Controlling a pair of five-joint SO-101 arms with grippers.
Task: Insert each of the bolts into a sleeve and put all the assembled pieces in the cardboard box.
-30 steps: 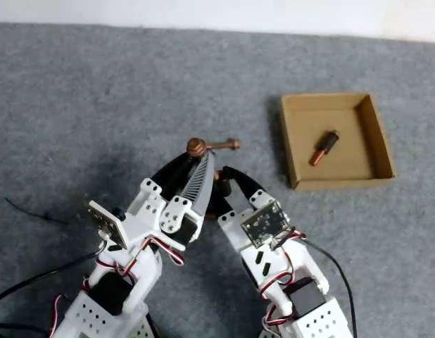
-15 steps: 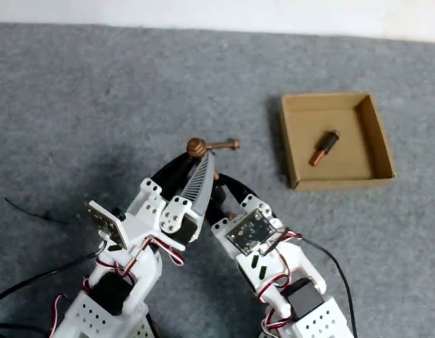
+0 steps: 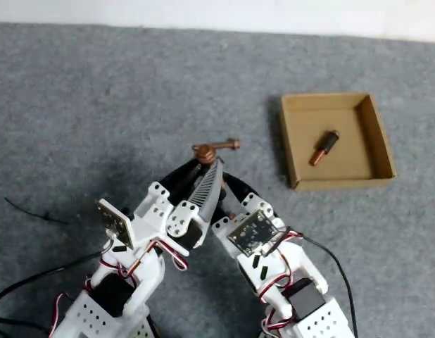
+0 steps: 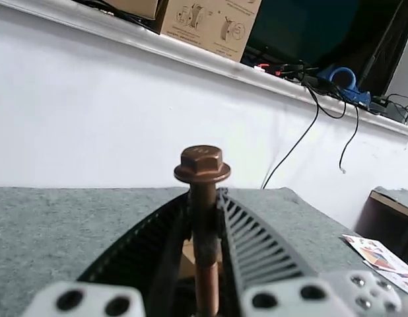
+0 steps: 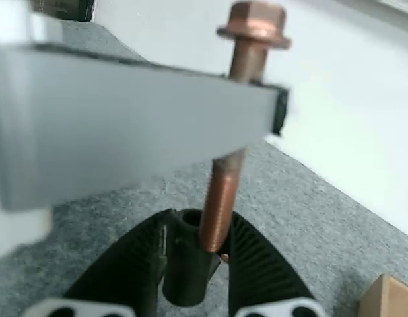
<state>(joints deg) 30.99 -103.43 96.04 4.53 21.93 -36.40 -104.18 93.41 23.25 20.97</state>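
Now bolt [image 5: 220,191] at sleeve [image 5: 184,274] mouth

The left arm [image 3: 133,278] and right arm [image 3: 291,267] are built of white plastic shells around black servos. Red, white and black wires [image 3: 165,252] are looped along the links. Black ribbed fingers [image 4: 257,244] are fitted; a square camera board [image 3: 254,231] is carried at each wrist.

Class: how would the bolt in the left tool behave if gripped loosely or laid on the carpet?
The bolt looks solid metal: probably stiff, heavy for its size. Its round shank might slide through the left tool if grip loosens. Laid down, it likely rolls in an arc round its wider head.
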